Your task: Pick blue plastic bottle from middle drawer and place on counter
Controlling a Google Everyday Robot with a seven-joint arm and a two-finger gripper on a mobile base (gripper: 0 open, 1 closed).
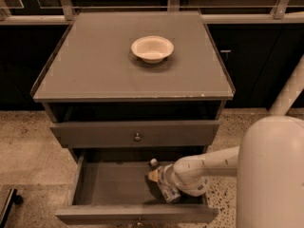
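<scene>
Gripper [160, 175] was down in the middle drawer [109, 186], right against the blue plastic bottle [169, 194]; arm [209, 163] hid the contact, so clamped or not, couldn't tell.

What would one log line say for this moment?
phase: pick | gripper: inside open wide grey middle drawer, at small clear blue-labelled plastic bottle | flat grey counter: holds white round bowl, no bottle yet

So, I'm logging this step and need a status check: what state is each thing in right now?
middle drawer: pulled open.
upper drawer: shut.
blue plastic bottle: capped, tilted, inside the middle drawer.
tool: down in the middle drawer, at the blue plastic bottle.
white bowl: upright on the counter, looks empty.
</scene>
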